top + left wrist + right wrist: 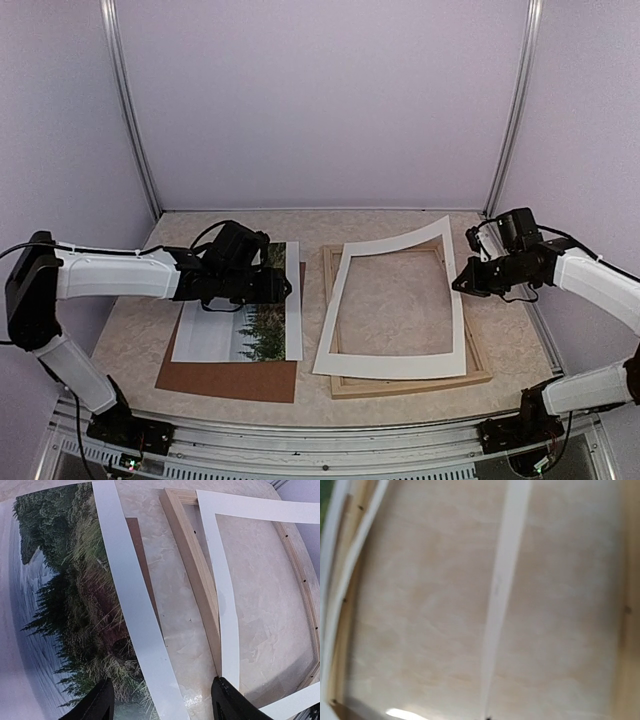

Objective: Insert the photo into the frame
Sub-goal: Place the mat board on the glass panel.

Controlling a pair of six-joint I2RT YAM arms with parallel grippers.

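My left gripper (272, 287): released, hovering over the photo (240, 330), which lies flat on the brown board (225, 380), left of the frame (405, 383). White mat (390, 365): draped across the frame, far corner curled. My right gripper (462, 284): clenched at the mat's right edge. I'd square the mat first.

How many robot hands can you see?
2. The left hand hovers open over the photo; the right hand is shut on the white mat at its right edge, above the frame.

No readable text, label, brand or number shows anywhere.
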